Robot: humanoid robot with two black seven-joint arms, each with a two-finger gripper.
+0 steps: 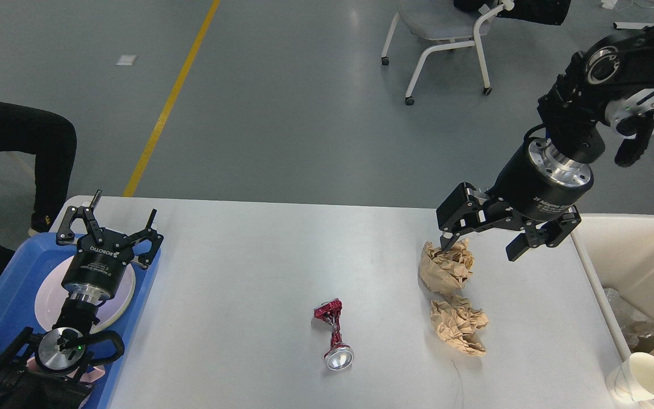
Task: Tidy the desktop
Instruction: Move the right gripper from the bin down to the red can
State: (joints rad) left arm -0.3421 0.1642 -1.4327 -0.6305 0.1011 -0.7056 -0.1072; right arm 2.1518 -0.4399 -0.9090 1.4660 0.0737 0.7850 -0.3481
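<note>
The right gripper (479,251) hangs over the far right part of the desktop (259,267) with its two fingers spread wide and nothing between them; its left fingertip overlaps the top edge of the upper crumpled brown paper ball (445,266) in this view, though whether it touches cannot be told. The other finger stands off to the right of that ball, over bare table. A second crumpled brown paper ball (458,325) lies just in front of the first, the two touching or nearly so, and a crushed red can (332,335) lies well apart toward the middle of the table. To the right, beside the table edge, stands a beige bin (639,250) with scraps in it, and a white paper cup (642,379) lies at its near corner. The left gripper (112,218) rests with fingers open and empty above a pink plate (125,289) in the blue tray (9,284) at the left edge. The step in hand looks like the reach for the crushed red can. The next move calls for shifting further left and lowering so the can sits between the fingers, then closing gently.
</note>
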